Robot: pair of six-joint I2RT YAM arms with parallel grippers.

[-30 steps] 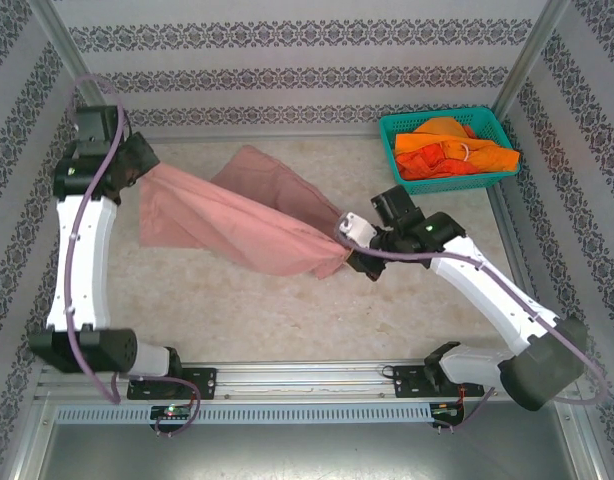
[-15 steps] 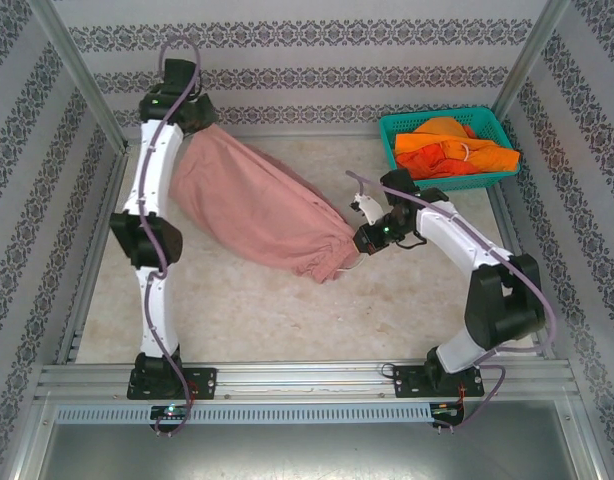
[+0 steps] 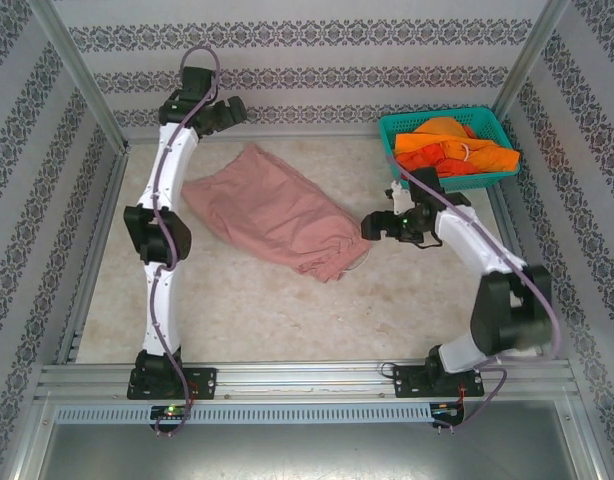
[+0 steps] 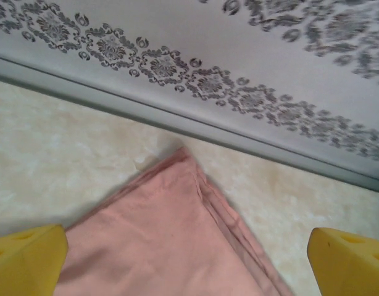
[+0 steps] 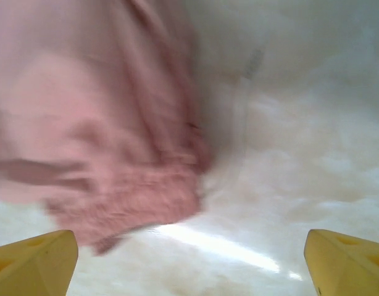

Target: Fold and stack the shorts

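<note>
Pink shorts (image 3: 277,215) lie spread on bench (image 3: 237,300). L end effector (image 3: 230,108) & R end effector (image 3: 371,227) both wide apart, off cloth. Orange shorts (image 3: 452,152) in basket (image 3: 389,130).

No readable text (just wallpaper (image 3: 307,38) ornament).

table: pale marbled beige top (image 3: 287,310), looks kinda glossy up close in the right wrist view
basket: teal plastic mesh one (image 3: 439,114), sits in the far right corner of the table, close to the back wall
walls: whitish wallpaper (image 3: 307,58) with bands of dark ornate pattern, back and both sides
frame: silver metal rail (image 3: 307,377) along the near edge, slanted posts (image 3: 83,80) at the back corners
</note>
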